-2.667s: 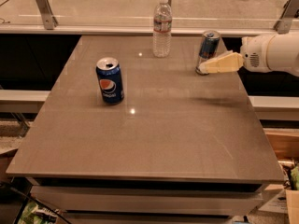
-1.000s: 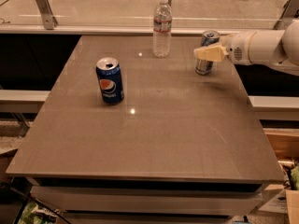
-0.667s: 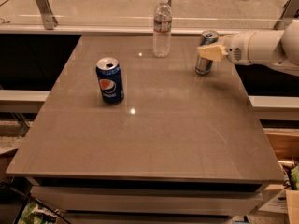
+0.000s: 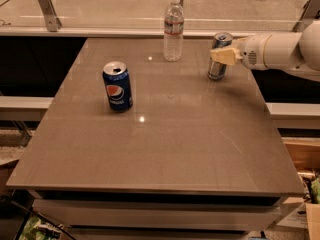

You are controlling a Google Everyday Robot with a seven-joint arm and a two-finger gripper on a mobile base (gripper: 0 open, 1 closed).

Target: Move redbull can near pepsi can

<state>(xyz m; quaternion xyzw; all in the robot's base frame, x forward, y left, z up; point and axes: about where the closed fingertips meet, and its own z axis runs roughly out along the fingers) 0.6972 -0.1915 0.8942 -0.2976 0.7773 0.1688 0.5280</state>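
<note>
Gripping: cream gripper (image 4: 219, 55), upper right, jaws closed on slim blue-silver redbull can (image 4: 217, 70).
Cans: two; dark-blue pepsi can (image 4: 118, 86) centre-left.
Bottles: one clear plastic bottle (image 4: 173, 29).

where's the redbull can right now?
Camera view: the redbull can stands at the far right of the table, right of the water bottle, with the claw around its middle; the pepsi can sits well off to its left.

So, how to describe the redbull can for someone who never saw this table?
Go to the table, far right corner, right of the water bottle. The redbull can stands there, the gripper around its middle; it is slimmer than the pepsi can.
</note>
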